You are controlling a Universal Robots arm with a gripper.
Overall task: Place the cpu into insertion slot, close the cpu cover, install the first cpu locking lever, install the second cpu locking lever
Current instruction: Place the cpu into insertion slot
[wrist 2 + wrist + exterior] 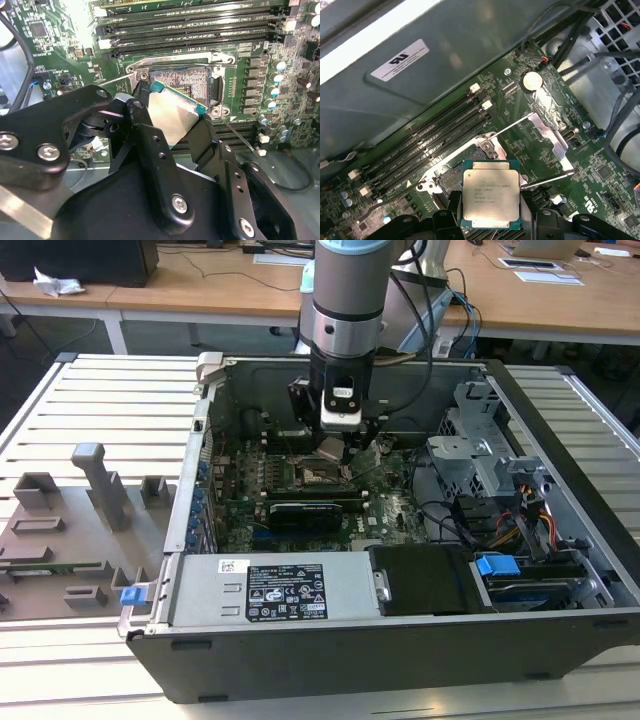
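Observation:
The cpu, a flat square chip with a dull silver top and green rim, sits between my gripper's black fingers. My gripper is shut on it. In the second wrist view the cpu hangs tilted just above the insertion slot, whose tan-gold contact field lies bare. The cpu cover, a silver frame plate, stands swung open beside the slot. Two thin wire levers stick out, unlatched. In the exterior view my gripper hovers low over the motherboard inside the open computer case.
Long black memory slots run close beside the socket. A grey power supply box fills the case's near side. A metal drive cage and loose cables are at the exterior view's right. A grey fixture plate lies outside the case.

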